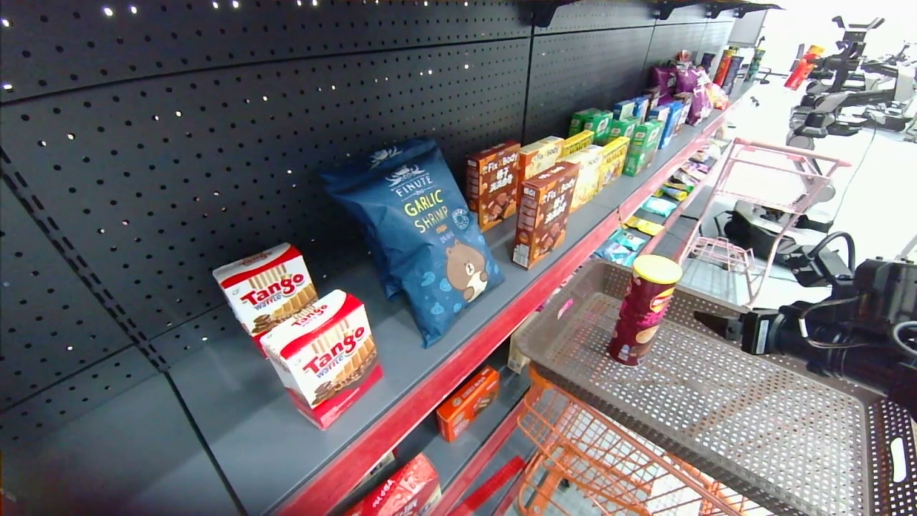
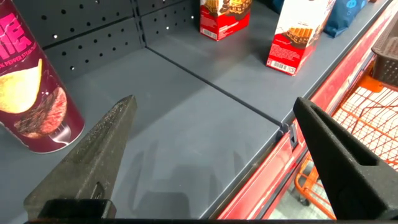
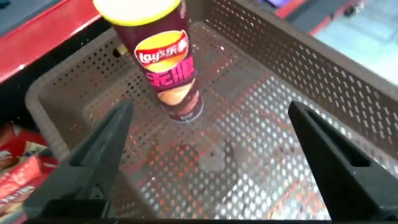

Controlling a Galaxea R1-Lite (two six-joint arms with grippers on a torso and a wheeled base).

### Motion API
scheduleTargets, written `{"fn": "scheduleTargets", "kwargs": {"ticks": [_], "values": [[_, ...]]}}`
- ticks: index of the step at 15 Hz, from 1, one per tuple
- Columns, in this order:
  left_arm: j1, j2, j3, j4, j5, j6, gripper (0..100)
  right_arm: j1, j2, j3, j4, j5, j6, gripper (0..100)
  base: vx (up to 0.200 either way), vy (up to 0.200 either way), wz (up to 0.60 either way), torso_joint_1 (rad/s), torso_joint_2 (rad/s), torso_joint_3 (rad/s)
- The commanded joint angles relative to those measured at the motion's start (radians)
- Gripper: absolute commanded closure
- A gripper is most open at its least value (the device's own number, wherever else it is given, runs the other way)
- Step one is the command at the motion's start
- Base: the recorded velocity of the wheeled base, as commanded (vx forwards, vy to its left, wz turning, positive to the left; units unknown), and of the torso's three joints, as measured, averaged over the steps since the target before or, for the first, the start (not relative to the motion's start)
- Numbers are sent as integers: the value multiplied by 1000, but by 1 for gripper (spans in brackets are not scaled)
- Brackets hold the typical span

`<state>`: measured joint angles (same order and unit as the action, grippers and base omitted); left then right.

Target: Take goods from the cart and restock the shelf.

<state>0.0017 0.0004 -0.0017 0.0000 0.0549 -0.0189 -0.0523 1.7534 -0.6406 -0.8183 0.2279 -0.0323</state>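
Note:
A maroon chip can (image 1: 641, 308) with a yellow lid stands upright in the cart's brown perforated tray (image 1: 716, 408). In the right wrist view my right gripper (image 3: 211, 109) is open above that tray, a short way back from the can (image 3: 165, 62) and holding nothing. My left gripper (image 2: 214, 106) is open over a bare stretch of the grey shelf (image 2: 186, 124). A second maroon chip can (image 2: 31, 87) stands on the shelf beside its one finger, apart from it. Two red and white wafer boxes (image 2: 298, 34) stand farther along.
The shelf (image 1: 251, 423) carries wafer boxes (image 1: 322, 355), a blue snack bag (image 1: 423, 236), and brown, yellow and green boxes (image 1: 544, 211) to the right. A red lip (image 1: 458, 373) edges it. An orange wire cart (image 1: 609, 466) sits under the tray, and a pink cart (image 1: 759, 193) stands behind.

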Motion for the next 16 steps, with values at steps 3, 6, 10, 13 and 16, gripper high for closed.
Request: {"fn": "scheduleTargets", "kwargs": {"ticks": [3, 6, 10, 13, 16], "values": [[0, 0, 0, 0, 0, -1, 0, 23, 166, -8, -127, 47, -54, 0, 0, 0, 0, 0, 0, 0], [0, 0, 0, 0, 0, 1, 0, 37, 228, -13, -183, 48, -101, 0, 0, 0, 0, 0, 0, 0], [0, 0, 0, 0, 0, -1, 0, 52, 308, -137, -226, 50, -143, 0, 0, 0, 0, 0, 0, 0], [0, 0, 0, 0, 0, -1, 0, 74, 325, -162, -242, 71, -173, 0, 0, 0, 0, 0, 0, 0], [0, 0, 0, 0, 0, -1, 0, 77, 337, -168, -246, 108, -205, 0, 0, 0, 0, 0, 0, 0]]}}
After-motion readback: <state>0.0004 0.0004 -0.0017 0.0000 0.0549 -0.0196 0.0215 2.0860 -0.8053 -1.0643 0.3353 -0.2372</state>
